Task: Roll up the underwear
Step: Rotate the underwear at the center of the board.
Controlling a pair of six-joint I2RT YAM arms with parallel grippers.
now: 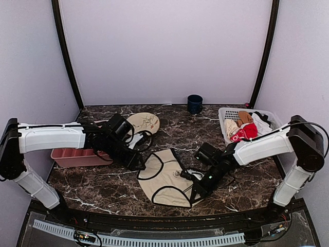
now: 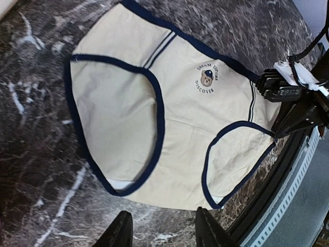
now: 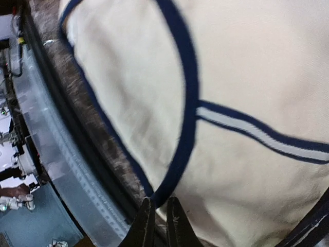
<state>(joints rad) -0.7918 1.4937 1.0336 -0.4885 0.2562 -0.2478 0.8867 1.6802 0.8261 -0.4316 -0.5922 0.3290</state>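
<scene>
Right gripper (image 3: 160, 226) fingertips sit closest to us in the right wrist view, nearly touching each other. The dark hem of the cream fabric underwear with dark trim (image 3: 241, 77) lies just at their tips, so we read it as not clenched on that hem.

Left gripper (image 2: 163, 232) has its fingers spread with only bare dark marble table (image 2: 41, 154) under the gap, so it is released and grasping nothing. It hovers just beside the garment's left edge, not touching it.

The underwear lies flat and spread, bear print up, at the near middle of the table between both arms. It lies to the left of the right claw and to the right of the left claw. We judge its long axis runs roughly arm to arm, slanting toward the near right. The right arm is the nearer one, already on the cloth at the near-right corner.

Around it:
- a round beige patterned plate (image 1: 145, 122) behind the left arm
- a pink plastic compartment tray (image 1: 77, 157) at far left
- a dark blue mug (image 1: 195, 103) at the back
- a white plastic basket (image 1: 224, 114) with a red garment (image 1: 245, 133) at far right

We see nothing between the claws and the cloth. The near table rim runs close to the near-right corner, so a roll probably wants to travel away from it.
</scene>
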